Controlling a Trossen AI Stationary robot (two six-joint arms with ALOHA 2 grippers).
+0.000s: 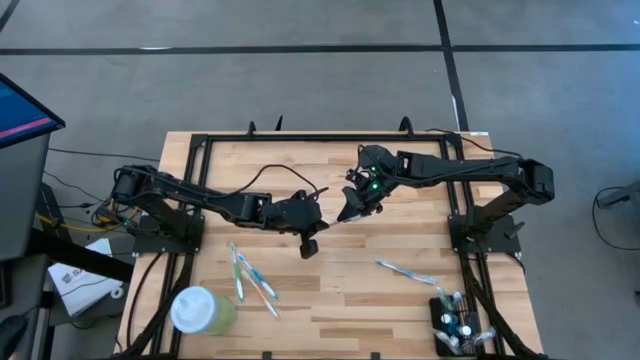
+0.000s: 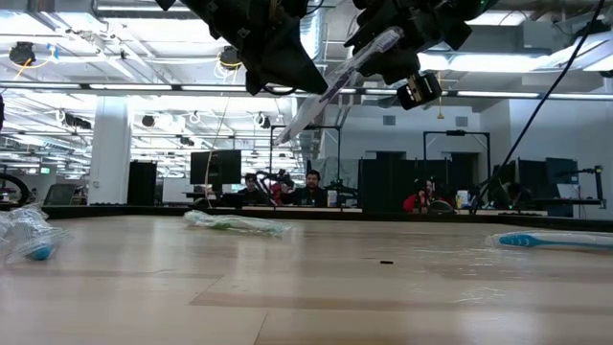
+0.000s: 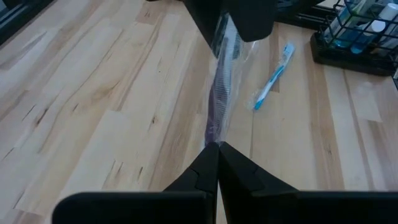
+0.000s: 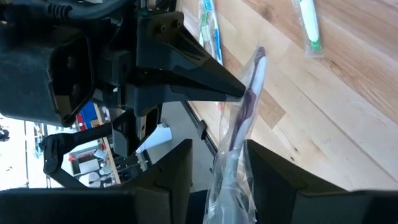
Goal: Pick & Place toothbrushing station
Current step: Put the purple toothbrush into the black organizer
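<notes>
A purple toothbrush in a clear wrapper (image 4: 249, 106) hangs high over the table's middle, slanting between my two grippers. My left gripper (image 3: 217, 149) is shut on it. My right gripper (image 4: 217, 168) is open, with a finger on either side of the wrapped brush's other end. The toothbrushing station (image 1: 458, 328), a black slotted holder with several items standing in it, sits at the table's near right corner, also in the left wrist view (image 3: 357, 34). My left gripper pinches the wrapped toothbrush (image 3: 216, 134) between its two fingertips, partway along its length, coming at it slanting down. A short stretch (image 2: 292, 125) sticks out past the pinch. The brush is lifted clear and tilted. My right gripper stands around the wrapper (image 4: 233, 158); whether it touches I cannot tell.
A pale green cup with a white lid (image 1: 200, 310) stands at the near left. Loose toothbrushes (image 1: 252, 276) lie beside it. A blue wrapped toothbrush (image 1: 405, 270) lies right of centre, near the station. Black frame rails (image 1: 195, 190) run along the table's sides.
</notes>
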